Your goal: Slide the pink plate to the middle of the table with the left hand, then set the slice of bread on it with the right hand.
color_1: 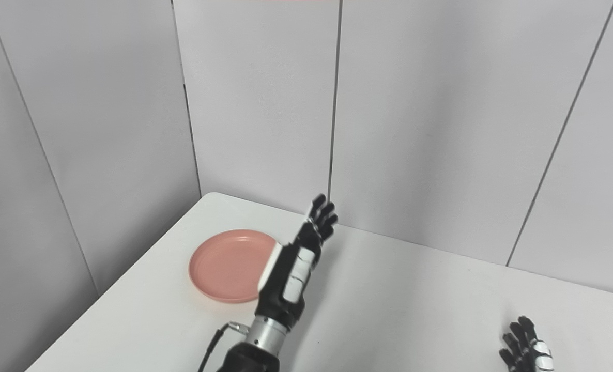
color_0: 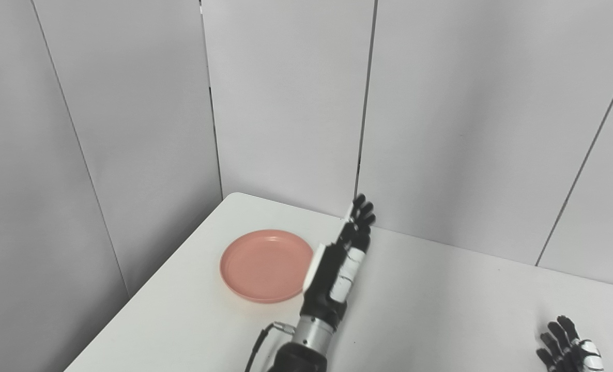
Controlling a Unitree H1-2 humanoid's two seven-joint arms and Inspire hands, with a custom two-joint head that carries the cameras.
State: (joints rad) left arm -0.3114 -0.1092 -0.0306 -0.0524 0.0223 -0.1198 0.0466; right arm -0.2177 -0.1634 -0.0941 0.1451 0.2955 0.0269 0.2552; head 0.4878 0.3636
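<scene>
The two head views differ little: in the right eye view the left hand (color_1: pixel 296 258) covers the right rim of the pink plate (color_1: pixel 226 266), while the left eye view shows the hand just beside that rim with more of the plate exposed. The left hand is raised edge-on with its fingers (color_0: pixel 361 212) stretched out towards the far wall panels (color_0: pixel 286 103), holding nothing. The right hand (color_0: pixel 570 349) sits low at the near right corner, fingers spread and holding nothing, partly cut off by the picture's edge. The plate lies flat on the white desk (color_0: pixel 441 299) at the far left, near the rounded corner and the desk's left edge. To the right of the left hand, the desk surface runs bare across to the right hand. No bread shows in either view.
</scene>
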